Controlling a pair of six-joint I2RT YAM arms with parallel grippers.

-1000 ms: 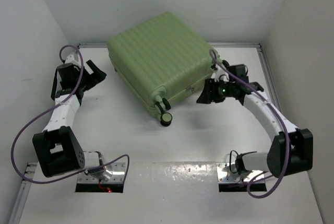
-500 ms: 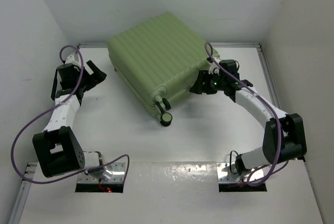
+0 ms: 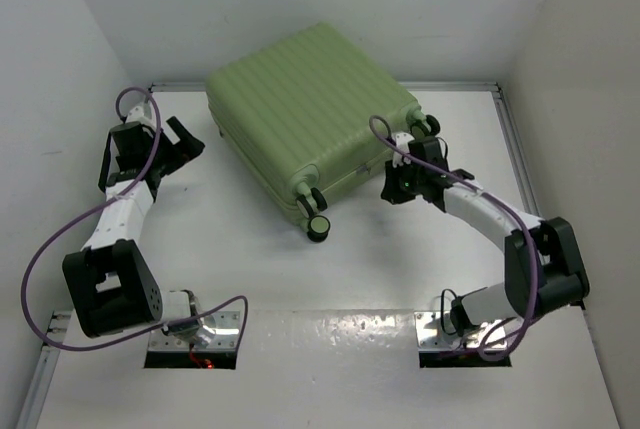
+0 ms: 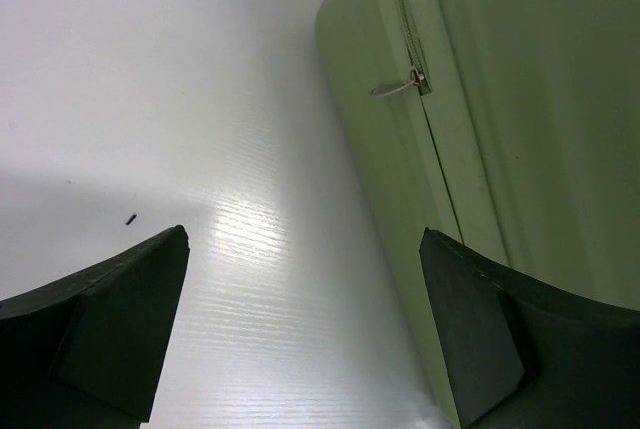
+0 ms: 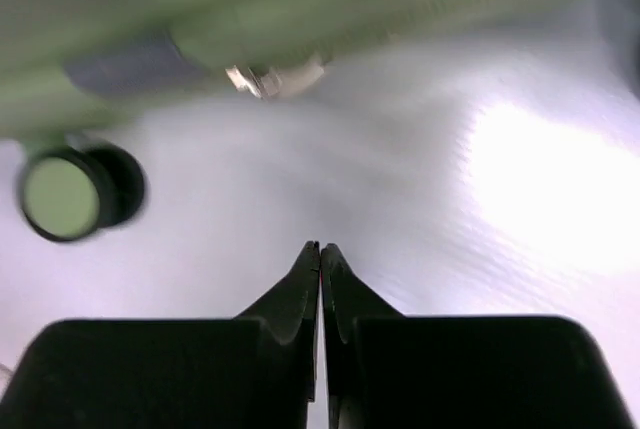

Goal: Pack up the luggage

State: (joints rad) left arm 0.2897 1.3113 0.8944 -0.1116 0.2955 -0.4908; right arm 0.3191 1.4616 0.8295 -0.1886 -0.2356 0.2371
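Lying flat and closed at upper centre of frame on white worktop (image 3: 250,269): large light-green ribbed hard-shell suitcase (image 3: 310,114), small black wheels (image 3: 318,226) along its lower-right side. Near that side, right pincer (image 5: 320,254), fingers pressed together on nothing. At left of frame, left pincer (image 3: 182,137), spread wide, clear of the shell.
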